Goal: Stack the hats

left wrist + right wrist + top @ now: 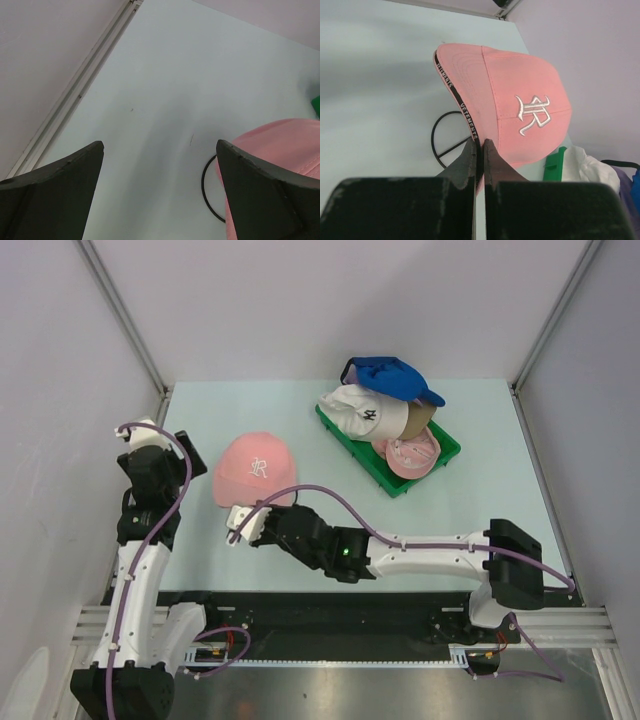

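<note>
The right gripper [480,146] was closed tight on the edge of the pink cap [520,100], its two fingers pressed together on the black band with white letters that runs along the rim. The cap was tilted, with the gripped side raised, and below this side the ring of a black wire stand [432,137] showed on the table [480,500]. From above, the pink cap [255,470] lay left of the middle of the table, logo up, and the right gripper [237,522] met it at its near edge. The left gripper [160,145] was wide apart and held nothing; it hung over bare table just left of the pink cap [280,145], with part of the wire stand [203,184] visible between its fingers. In the top view the left gripper [148,438] stood near the left edge of the table. Well apart, at the far right, a green tray [352,452] carried the other caps: a blue cap [390,375] on top at the far end, a white cap [365,412] under it, a tan cap [425,418] beside the white one, and a pink cap [412,455] at the near end with its inside up
</note>
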### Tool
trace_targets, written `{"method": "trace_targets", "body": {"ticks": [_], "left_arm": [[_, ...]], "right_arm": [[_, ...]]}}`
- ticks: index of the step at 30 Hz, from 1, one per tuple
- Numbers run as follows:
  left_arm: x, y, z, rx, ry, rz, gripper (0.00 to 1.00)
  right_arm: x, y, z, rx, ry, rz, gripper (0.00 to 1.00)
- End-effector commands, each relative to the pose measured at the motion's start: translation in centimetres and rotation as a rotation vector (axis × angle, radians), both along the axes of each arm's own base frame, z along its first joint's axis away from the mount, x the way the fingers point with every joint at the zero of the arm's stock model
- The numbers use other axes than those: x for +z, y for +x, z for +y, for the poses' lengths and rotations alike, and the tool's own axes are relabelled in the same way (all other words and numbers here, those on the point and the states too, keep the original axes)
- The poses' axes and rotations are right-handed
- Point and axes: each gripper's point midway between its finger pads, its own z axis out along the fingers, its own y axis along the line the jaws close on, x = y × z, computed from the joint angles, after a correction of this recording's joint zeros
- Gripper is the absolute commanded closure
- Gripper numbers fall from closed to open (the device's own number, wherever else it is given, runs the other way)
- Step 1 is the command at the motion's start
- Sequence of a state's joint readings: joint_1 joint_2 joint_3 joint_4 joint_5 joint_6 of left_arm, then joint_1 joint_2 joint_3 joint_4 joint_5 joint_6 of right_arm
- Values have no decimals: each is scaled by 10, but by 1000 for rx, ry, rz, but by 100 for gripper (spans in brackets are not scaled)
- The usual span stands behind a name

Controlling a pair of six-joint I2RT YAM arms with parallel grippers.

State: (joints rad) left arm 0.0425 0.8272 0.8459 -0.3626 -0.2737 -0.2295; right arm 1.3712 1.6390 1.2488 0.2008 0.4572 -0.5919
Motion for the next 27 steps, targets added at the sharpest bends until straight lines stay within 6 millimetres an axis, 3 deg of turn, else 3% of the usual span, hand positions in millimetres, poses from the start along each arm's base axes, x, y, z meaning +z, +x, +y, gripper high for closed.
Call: {"method": "trace_targets", "body": {"ticks": [1, 4, 11, 17, 22, 27], "left_arm": [[19, 5, -5, -18, -23, -55, 0], [16, 8, -9, -42, -33, -48, 0], [12, 10, -14, -62, -51, -37, 0], [7, 13, -21, -92, -80, -31, 0], [8, 13, -19, -85, -78, -34, 0], [7, 13, -20, -93, -77, -31, 0]], "right_arm": [[-36, -28, 17, 94, -44, 71, 100], [-39, -26, 17, 81, -52, 65, 97], [-35, -28, 16, 83, -51, 68, 41], [-30, -38, 11, 92, -50, 75, 14], [-23, -43, 1, 83, -30, 101, 8], [16, -39, -19, 34, 70, 114, 7]]}}
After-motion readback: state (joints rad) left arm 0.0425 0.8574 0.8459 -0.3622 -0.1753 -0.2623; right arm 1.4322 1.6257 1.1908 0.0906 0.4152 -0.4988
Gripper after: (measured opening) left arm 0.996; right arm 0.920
